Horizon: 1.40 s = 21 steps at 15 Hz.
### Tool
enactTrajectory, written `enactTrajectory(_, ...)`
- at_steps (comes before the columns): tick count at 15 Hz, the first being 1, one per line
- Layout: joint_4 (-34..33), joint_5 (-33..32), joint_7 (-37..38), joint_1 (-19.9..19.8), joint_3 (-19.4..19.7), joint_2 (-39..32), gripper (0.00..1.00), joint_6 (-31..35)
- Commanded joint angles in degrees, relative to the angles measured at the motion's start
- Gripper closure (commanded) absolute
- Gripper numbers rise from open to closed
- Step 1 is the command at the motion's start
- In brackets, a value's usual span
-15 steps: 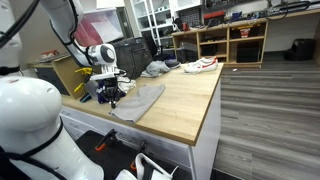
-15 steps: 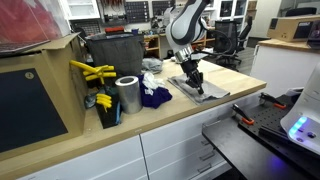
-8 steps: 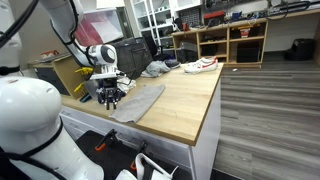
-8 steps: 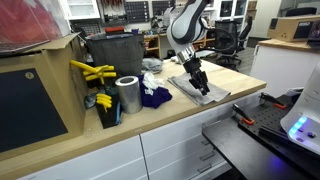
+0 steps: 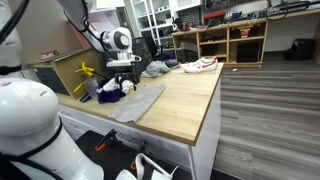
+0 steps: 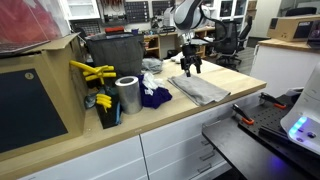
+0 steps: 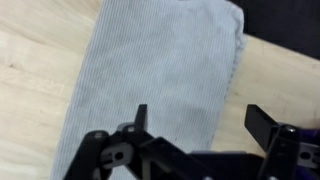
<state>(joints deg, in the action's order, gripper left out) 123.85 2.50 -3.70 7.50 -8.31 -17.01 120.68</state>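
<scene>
A folded grey ribbed cloth (image 5: 138, 102) (image 6: 200, 88) lies flat on the wooden table (image 5: 185, 100), and nothing is touching it. My gripper (image 5: 125, 72) (image 6: 190, 66) hangs above the cloth's far end, lifted off it. In the wrist view the cloth (image 7: 160, 60) fills the middle, with one edge running down onto bare wood. The gripper (image 7: 203, 115) is open there. Its black fingers (image 7: 265, 122) stand wide apart with nothing between them. The gap shows the cloth's edge and the table below.
A silver cylinder (image 6: 127, 95), a dark blue cloth (image 6: 153, 96), a yellow tool (image 6: 92, 72) and a dark bin (image 6: 113, 52) crowd the table end beside the grey cloth. A white-and-red shoe (image 5: 200, 65) and a grey garment (image 5: 155, 69) lie at the far end. The table's front edge (image 5: 205, 125) is close.
The gripper was down on the grey cloth and shut. It has since opened, let go, and risen away toward the cloth's far end. The cloth stays flat.
</scene>
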Motion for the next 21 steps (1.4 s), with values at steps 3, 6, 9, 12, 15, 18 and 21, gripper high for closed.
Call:
enactTrajectory(3,-7.36,0.50,6.42,-0.85,2.62,-4.81,0.00,9.30)
enactTrajectory(6,-11.14,-0.09,8.85,-0.57,3.52,-7.96,0.00,11.39)
enactTrajectory(9,-15.59,-0.38,11.73,-0.24,4.47,-11.23,0.00,11.78)
enactTrajectory(12,-19.28,-0.93,14.76,0.28,5.60,-14.24,0.00,11.69)
enactTrajectory(15,-21.25,-1.68,17.34,1.13,6.76,-16.55,0.32,12.10)
enactTrajectory(18,-22.57,-2.63,20.20,2.16,7.87,-18.41,0.55,12.47)
enactTrajectory(21,-23.77,-3.76,22.13,3.04,8.68,-20.26,0.80,13.05)
